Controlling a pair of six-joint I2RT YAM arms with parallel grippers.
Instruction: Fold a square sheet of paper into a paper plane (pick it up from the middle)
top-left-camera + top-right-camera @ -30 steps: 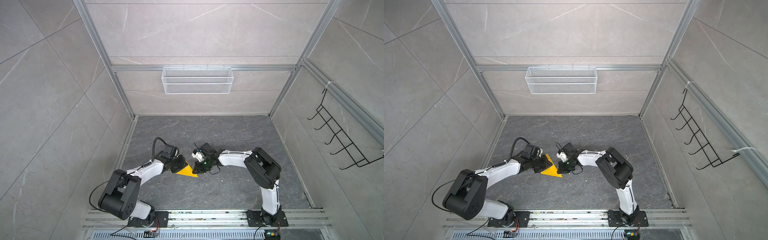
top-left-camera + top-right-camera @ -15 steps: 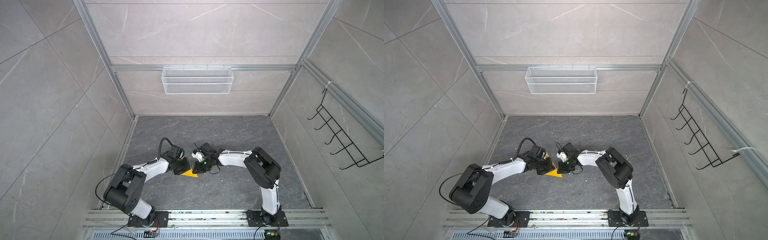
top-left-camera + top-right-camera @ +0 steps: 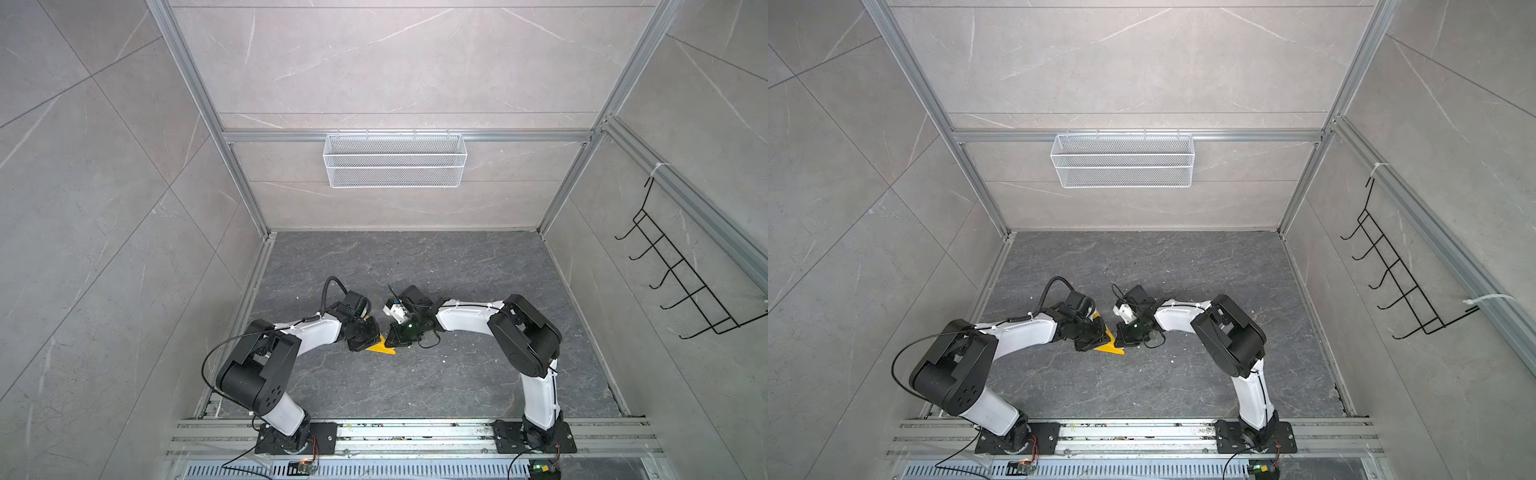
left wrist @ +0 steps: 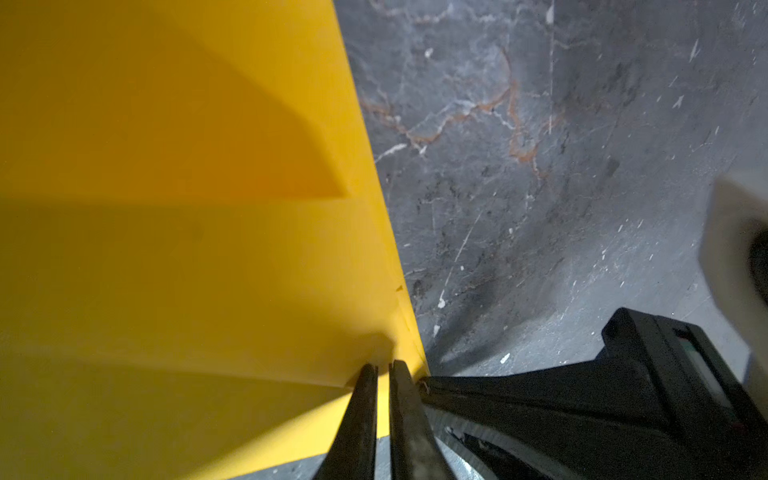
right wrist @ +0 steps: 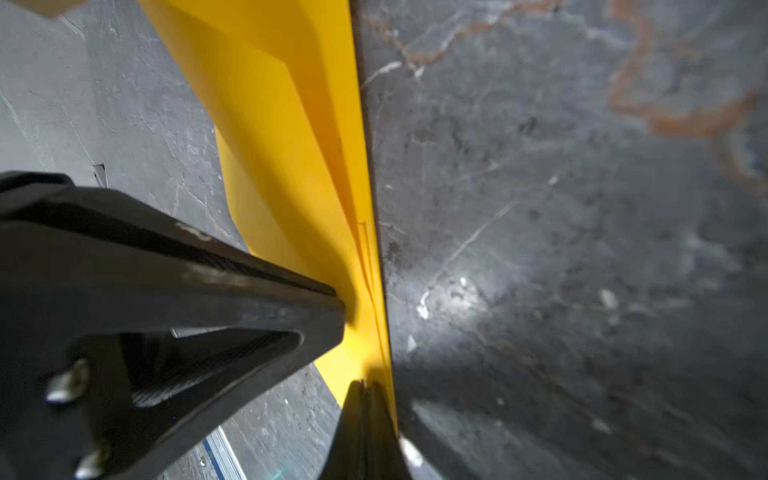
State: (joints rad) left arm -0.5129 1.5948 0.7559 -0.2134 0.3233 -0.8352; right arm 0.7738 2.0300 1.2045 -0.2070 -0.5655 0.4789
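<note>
fig. two arms meeting over a part-folded sheet, seen from above and from each wrist. the paper point(image 3: 381, 349) lies on the floor point(image 3: 436, 266), toward the front and about midway between the arm bases. in both top views only a small yellow wedge of it shows between the two grippers, the rest being covered by the left gripper point(image 3: 373, 340) (in a top view a second sliver of the paper point(image 3: 1097, 316) shows past that gripper's far side). the right gripper point(image 3: 391, 338) meets the wedge from the opposite side, so the two tips stand just beside each other.

left wrist view: the paper point(image 4: 187, 249) shows flat layers with straight fold edges, and one long folded edge runs to the tips. the left fingers point(image 4: 360, 419) stand nearly together, with a thin slit between them through which yellow shows, and their tips are down on the paper beside that edge. whether they nip a layer cannot be told. the tip of the right gripper point(image 4: 426, 380) touches the same edge.

right wrist view: the right fingers point(image 5: 353, 436) are pressed together with no gap, tips at the folded edge of the paper point(image 5: 291, 124); whether a layer sits between them cannot be told. the left gripper point(image 5: 338, 309) pushes into the paper, which bows around its tip. in the top views a wire basket point(image 3: 395, 166) hangs on the back wall, well apart.
</note>
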